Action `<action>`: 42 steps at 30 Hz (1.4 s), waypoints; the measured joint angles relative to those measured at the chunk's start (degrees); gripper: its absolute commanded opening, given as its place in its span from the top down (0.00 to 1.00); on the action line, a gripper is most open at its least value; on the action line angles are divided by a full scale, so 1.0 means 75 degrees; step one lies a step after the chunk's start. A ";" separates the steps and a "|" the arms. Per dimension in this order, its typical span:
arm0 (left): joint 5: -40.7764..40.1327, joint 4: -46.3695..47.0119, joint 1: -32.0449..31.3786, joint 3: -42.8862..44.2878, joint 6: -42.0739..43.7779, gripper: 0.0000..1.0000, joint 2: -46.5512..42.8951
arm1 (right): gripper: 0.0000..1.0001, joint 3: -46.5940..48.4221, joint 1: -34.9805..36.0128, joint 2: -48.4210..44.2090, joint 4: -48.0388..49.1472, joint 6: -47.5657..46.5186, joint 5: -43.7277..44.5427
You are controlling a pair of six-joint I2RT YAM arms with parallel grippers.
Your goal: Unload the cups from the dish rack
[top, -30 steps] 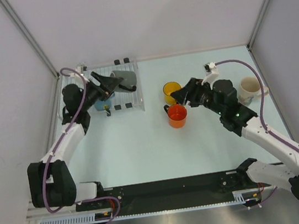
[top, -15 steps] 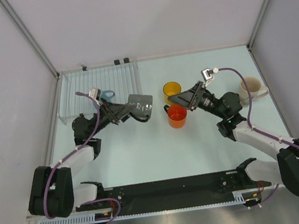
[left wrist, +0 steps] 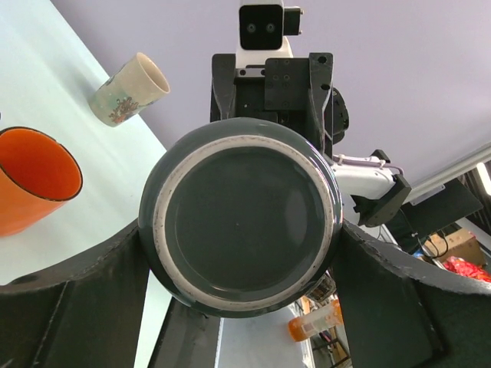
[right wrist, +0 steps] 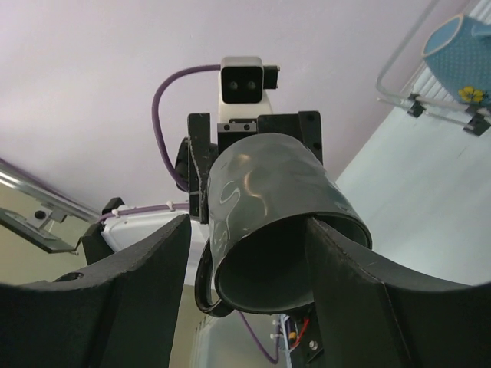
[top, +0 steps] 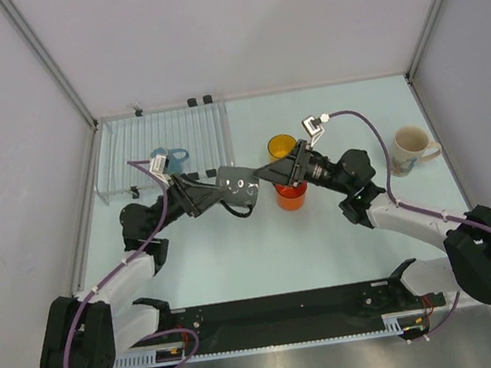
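Observation:
My left gripper (top: 228, 189) is shut on the dark grey mug (top: 239, 188) and holds it in the air left of the orange mug (top: 292, 196). In the left wrist view, both fingers press the sides of the dark grey mug (left wrist: 242, 215), base towards the camera. My right gripper (top: 269, 174) is open at the mug's mouth. In the right wrist view, one finger (right wrist: 345, 299) is inside the dark grey mug (right wrist: 268, 199) and the other stands clear of its handle. The light blue mug (top: 171, 157) lies in the dish rack (top: 196, 127). The yellow mug (top: 281, 147) and the cream mug (top: 411, 148) stand on the table.
The two arms meet above the table's middle, just left of the orange and yellow mugs. White enclosure walls close the left, back and right. A black rail (top: 281, 309) runs along the near edge.
My left gripper lifted the dark grey mug out of the rack and carried it right to the middle. My right gripper swung left from the orange mug to meet it.

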 measured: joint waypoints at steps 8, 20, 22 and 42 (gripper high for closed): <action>-0.0169 -0.0079 -0.0329 -0.0003 0.0189 1.00 0.0000 | 0.36 0.0268 0.0562 0.0417 -0.0029 0.0006 -0.0096; -0.0708 -0.0020 -0.0860 -0.0026 0.0376 1.00 0.0236 | 1.00 0.0653 0.0796 0.1046 0.0621 0.0513 -0.0364; -0.0755 0.0082 -0.0886 -0.0026 0.0350 1.00 0.0233 | 1.00 0.0664 0.0790 0.1070 0.0813 0.0545 -0.0425; -0.1440 -0.4019 -0.1192 0.1513 0.2326 0.00 -0.0460 | 1.00 0.1338 -0.0533 -0.1556 -0.4068 -0.1355 0.0466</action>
